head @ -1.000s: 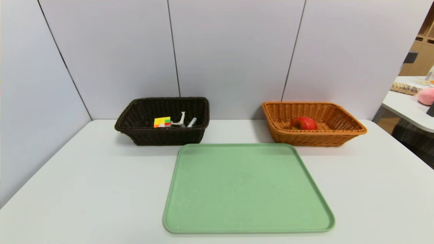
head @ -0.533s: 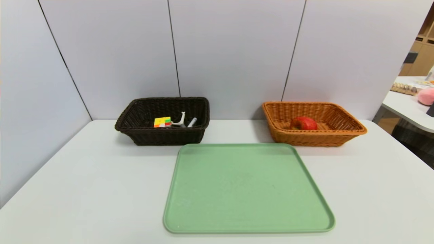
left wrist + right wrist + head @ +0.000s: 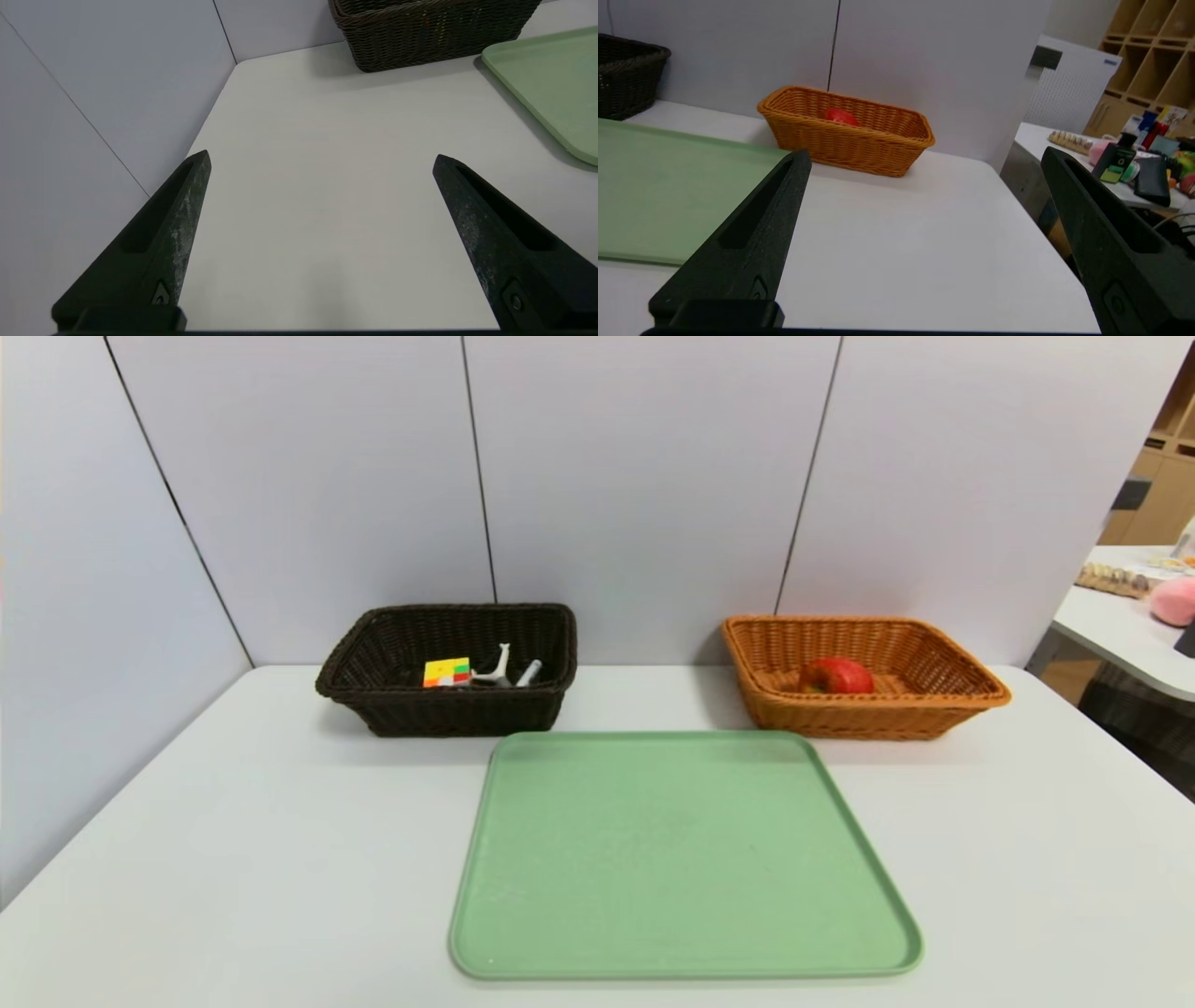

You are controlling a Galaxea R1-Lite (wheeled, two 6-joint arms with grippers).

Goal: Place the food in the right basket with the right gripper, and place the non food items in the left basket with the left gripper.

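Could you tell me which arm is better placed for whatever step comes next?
Neither: the tray is bare, the apple sits in the orange basket, and both the left gripper and right gripper hang open, holding nothing.

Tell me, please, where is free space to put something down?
The green tray is bare, as is the table on both sides of it. The dark basket holds several small things; the orange basket holds an apple.
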